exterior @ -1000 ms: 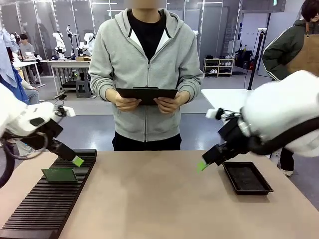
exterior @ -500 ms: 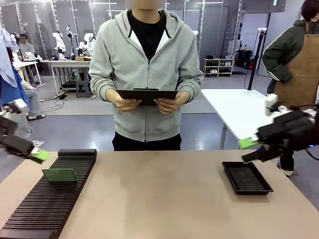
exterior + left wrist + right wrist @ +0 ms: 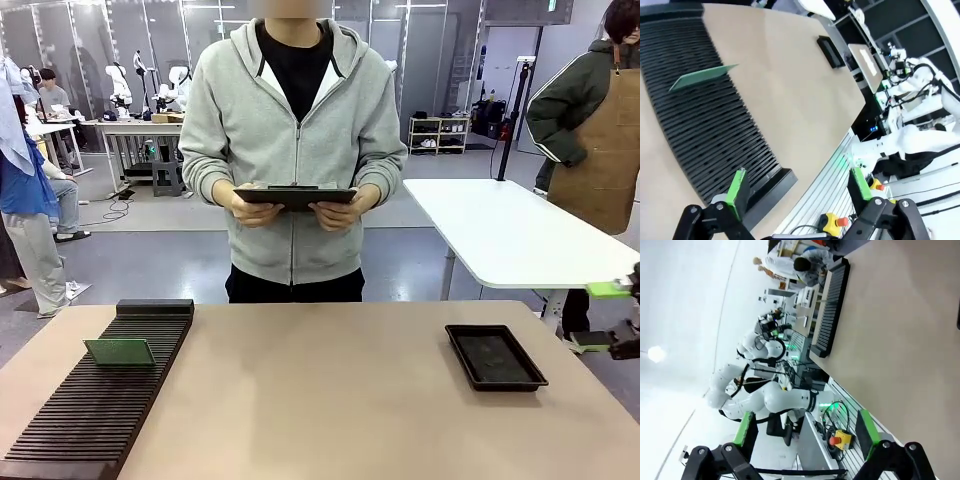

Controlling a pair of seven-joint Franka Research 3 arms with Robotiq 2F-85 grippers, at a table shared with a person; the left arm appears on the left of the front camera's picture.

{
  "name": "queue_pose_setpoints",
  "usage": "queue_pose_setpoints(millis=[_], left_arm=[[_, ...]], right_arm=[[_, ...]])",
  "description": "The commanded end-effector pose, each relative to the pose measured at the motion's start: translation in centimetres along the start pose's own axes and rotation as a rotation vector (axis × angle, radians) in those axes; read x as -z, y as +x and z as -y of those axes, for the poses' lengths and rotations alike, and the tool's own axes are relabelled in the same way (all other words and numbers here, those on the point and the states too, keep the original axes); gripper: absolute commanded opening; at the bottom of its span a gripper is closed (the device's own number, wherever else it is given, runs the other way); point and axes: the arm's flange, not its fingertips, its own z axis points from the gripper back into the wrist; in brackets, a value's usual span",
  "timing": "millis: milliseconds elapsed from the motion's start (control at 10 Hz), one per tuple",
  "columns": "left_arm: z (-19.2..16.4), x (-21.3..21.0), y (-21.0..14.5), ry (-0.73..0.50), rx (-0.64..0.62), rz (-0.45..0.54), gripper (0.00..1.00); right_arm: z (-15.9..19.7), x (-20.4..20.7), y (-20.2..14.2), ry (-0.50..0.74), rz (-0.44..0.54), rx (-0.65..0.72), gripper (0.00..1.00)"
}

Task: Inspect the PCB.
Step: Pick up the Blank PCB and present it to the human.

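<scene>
The PCB (image 3: 120, 351), a thin green board, stands tilted in a slot of the black ribbed rack (image 3: 95, 410) at the table's left. In the left wrist view the PCB (image 3: 702, 77) lies far ahead on the rack (image 3: 705, 130). My left gripper (image 3: 797, 187) is open and empty, hovering off the rack's near corner. My right gripper (image 3: 610, 315) is open at the far right edge, beyond the table, holding nothing. In its own view the right gripper (image 3: 805, 429) is open over the table's edge, with the rack (image 3: 832, 300) far off.
A shallow black tray (image 3: 495, 356) sits at the table's right, also seen as the tray (image 3: 831, 51). A person in a grey hoodie stands at the far side holding a dark tablet (image 3: 295, 195) in both hands. A white table (image 3: 510, 235) stands behind right.
Both arms have pulled back outward from over the table. The left arm has left the front view and the right gripper has gone to the right edge. The PCB stayed put.
</scene>
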Motion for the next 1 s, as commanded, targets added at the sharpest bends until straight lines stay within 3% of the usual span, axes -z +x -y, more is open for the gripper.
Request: queue_pose_setpoints(millis=[0,300,400,900], left_arm=[[-1.6,-0.8,-0.7,-0.051,-0.009,0.045,1.0],[-2.2,-1.2,-0.2,0.006,-0.076,0.071,1.0],[-2.1,-1.4,-1.7,-0.016,-0.049,0.062,1.0],[-2.1,-1.4,-1.7,-0.016,-0.049,0.062,1.0]], right_arm=[[0.1,-0.3,-0.4,0.036,0.031,-0.034,1.0],[0.3,0.3,0.0,0.026,0.049,-0.057,1.0],[0.2,-1.2,-0.6,0.016,0.034,-0.003,1.0],[0.2,-1.2,-0.6,0.016,0.034,-0.003,1.0]])
